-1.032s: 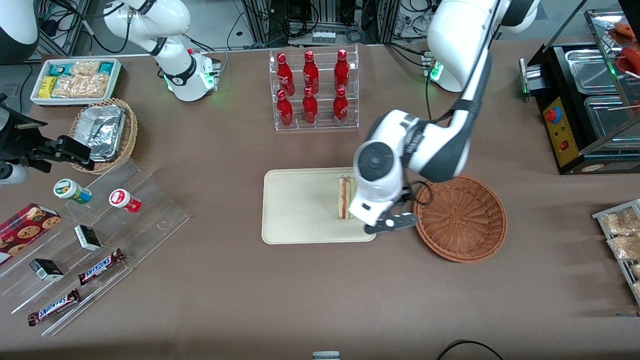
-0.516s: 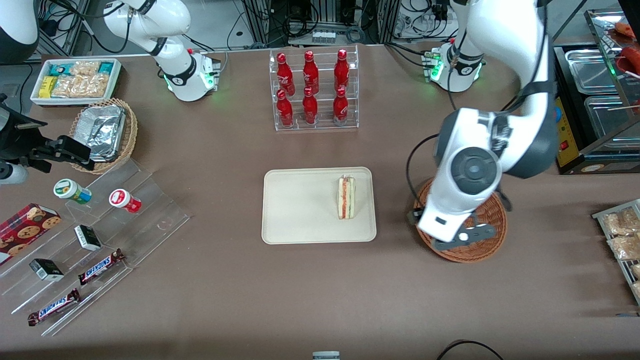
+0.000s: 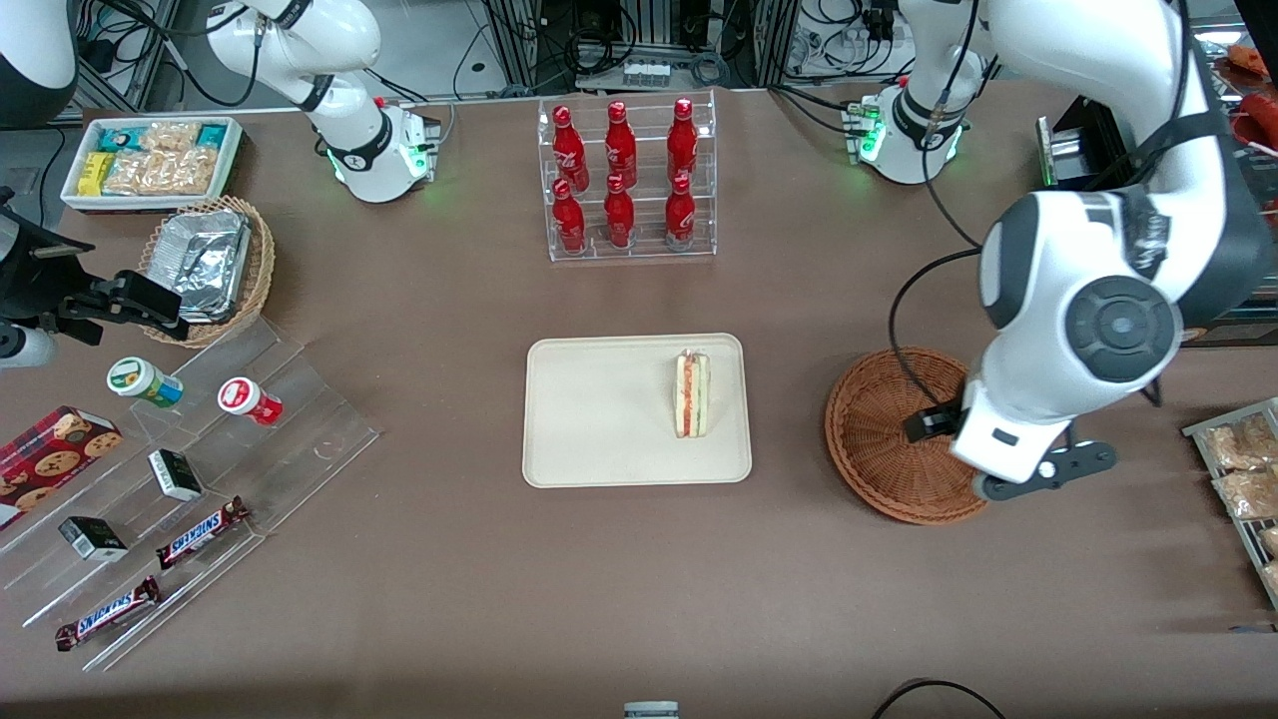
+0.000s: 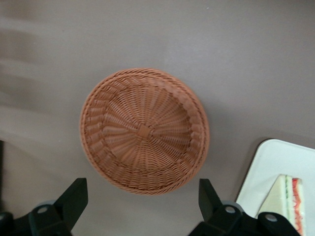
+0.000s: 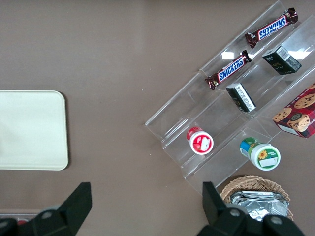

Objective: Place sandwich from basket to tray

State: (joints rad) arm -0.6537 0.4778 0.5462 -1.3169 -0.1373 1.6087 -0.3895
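One sandwich [image 3: 692, 393] now on tray [image 3: 599, 439]; gripper [image 4: 142, 209], fingers apart and empty, withdrew past basket [image 3: 889, 439] at tray's 3 o'clock: done.

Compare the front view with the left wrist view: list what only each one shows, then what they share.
Only the front view: the whole tray, the rack of red bottles and the foil-lined basket.

Only the left wrist view: the basket's whole empty inside, seen from above, and the claw open, holding nothing.

Both: the sandwich resting on the tray, apart from the basket, and the claw raised above the table by the basket.
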